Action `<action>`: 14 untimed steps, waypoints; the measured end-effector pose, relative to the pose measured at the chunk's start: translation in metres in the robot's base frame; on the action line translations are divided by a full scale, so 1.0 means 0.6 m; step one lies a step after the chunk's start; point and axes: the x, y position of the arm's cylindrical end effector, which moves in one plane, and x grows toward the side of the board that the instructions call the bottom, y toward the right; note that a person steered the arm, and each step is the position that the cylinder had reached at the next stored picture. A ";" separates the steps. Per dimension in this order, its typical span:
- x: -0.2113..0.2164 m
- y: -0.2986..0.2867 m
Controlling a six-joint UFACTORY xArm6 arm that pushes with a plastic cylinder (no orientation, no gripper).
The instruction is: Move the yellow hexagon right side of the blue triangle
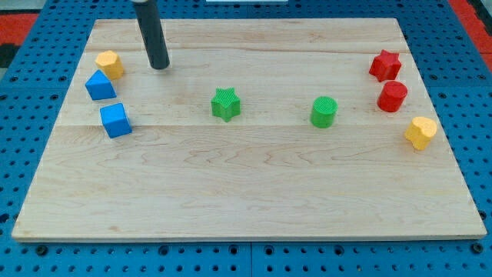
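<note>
The yellow hexagon [110,63] sits near the board's left edge, toward the view's top. The blue triangle [100,85] lies just below it, touching or nearly touching it. My tip [160,66] rests on the board to the right of the yellow hexagon, a short gap away, and up and to the right of the blue triangle. The dark rod rises from the tip toward the view's top.
A blue cube [115,120] lies below the triangle. A green star [226,104] and a green cylinder [324,111] sit mid-board. At the right are a red star [385,65], a red cylinder [393,96] and a yellow heart-like block [420,132]. The wooden board [246,200] lies on a blue pegboard.
</note>
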 end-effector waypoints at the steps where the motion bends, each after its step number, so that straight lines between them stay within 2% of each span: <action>1: -0.058 -0.046; 2: -0.068 -0.160; 3: -0.041 -0.199; 4: -0.007 -0.188; 5: 0.022 -0.138; 6: 0.029 -0.103; 12: 0.058 -0.097; 14: 0.098 -0.029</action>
